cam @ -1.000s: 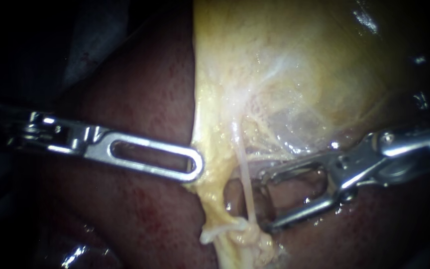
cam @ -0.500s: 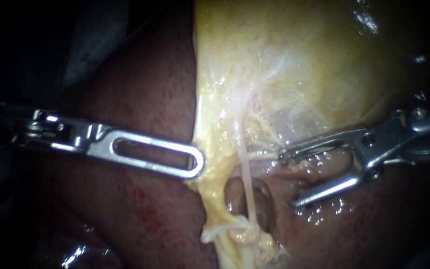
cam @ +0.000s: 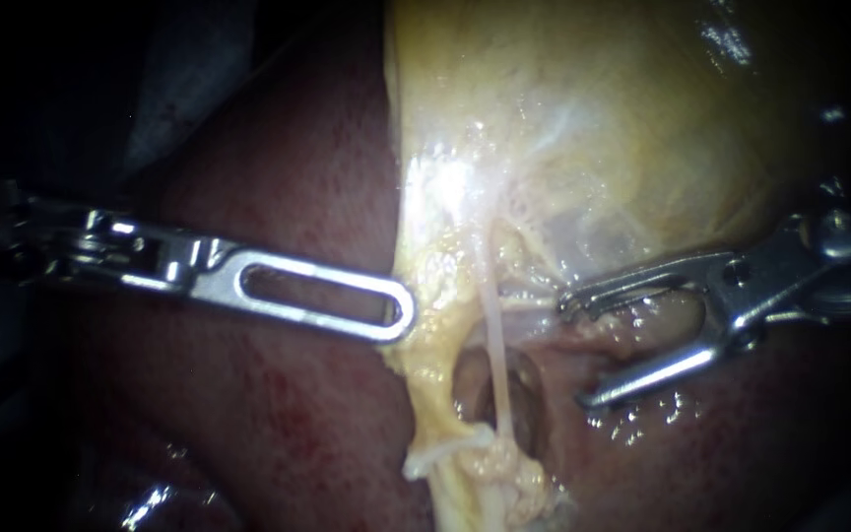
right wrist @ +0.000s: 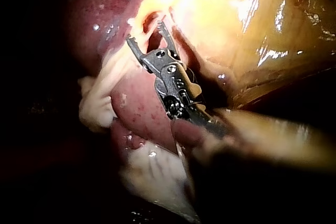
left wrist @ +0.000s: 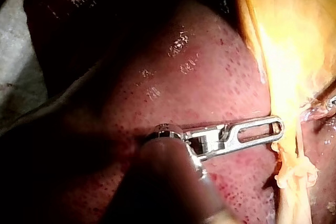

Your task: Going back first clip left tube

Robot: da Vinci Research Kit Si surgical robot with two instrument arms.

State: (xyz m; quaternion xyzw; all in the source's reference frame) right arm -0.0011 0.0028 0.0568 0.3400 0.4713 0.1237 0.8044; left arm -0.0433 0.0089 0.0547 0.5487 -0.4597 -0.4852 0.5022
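Although no clip shows on either tube, the step in hand, going by the task, is backing the right instrument off from the left tube.

Largest in view is the liver (cam: 278, 394), dark red and lying under both instruments. Next comes the gallbladder (cam: 622, 118), a yellow, glistening sheet beyond the right instrument's upper jaw. Its ragged edge runs just ahead of the left instrument.

The left instrument (cam: 402, 313) reaches in with its slotted tool touching that yellow edge. Whether the tool is clenched on the tissue or only pressed against it, I cannot tell. The right instrument (cam: 575, 350) has its tool released: a wide gap shows between the 2 jaws and nothing lies in it. Its tips point toward the tubes but stand apart from them.

Between the 2 tools run 2 strands. The yellowish one just past the left tool's tip I take to be the left tube (cam: 427, 389); it continues from the gallbladder's edge to a small knot of pale fat (cam: 490, 463). A thin pale tube (cam: 496, 365) stands between the left tube and the right tool's tips, with a small dark window separating the 2 strands. If a clip sits on the left tube, it is hidden or too small to make out.

The next move, as I judge it, calls for drawing the right tool straight back along its shaft with the jaws kept apart, so that the lower jaw does not catch the thin pale tube. The left tool should meanwhile hold the yellow edge steady.
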